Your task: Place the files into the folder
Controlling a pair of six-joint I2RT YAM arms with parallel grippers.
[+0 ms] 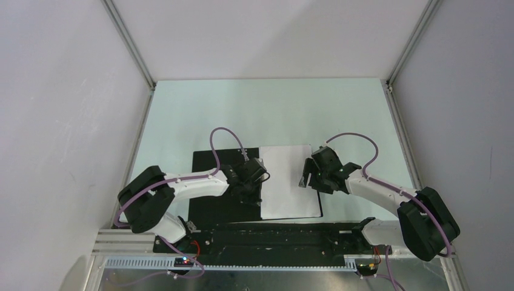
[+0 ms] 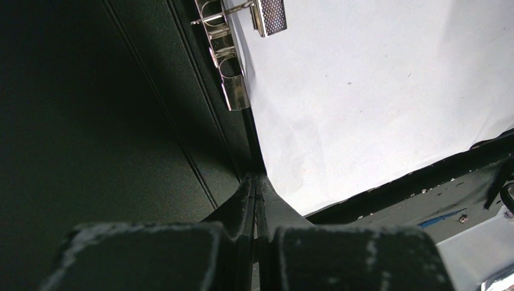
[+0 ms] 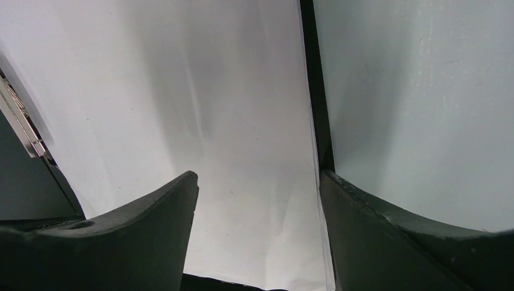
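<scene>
The folder (image 1: 215, 182) lies open on the table, black inside up, with its metal spine clip (image 2: 233, 66) along the middle. The white files (image 1: 291, 182) lie flat on its right half, also in the left wrist view (image 2: 376, 91) and the right wrist view (image 3: 230, 121). My left gripper (image 1: 253, 189) is shut and empty, its tips (image 2: 256, 177) at the spine by the paper's left edge. My right gripper (image 1: 307, 180) is open, its fingers (image 3: 151, 212) standing over the paper's right edge, holding nothing.
The folder's black right margin (image 3: 318, 91) shows past the paper edge. The pale green table (image 1: 273, 109) stretches behind, fenced by white walls and metal posts (image 1: 130, 45). A black rail (image 1: 273, 236) runs along the near edge.
</scene>
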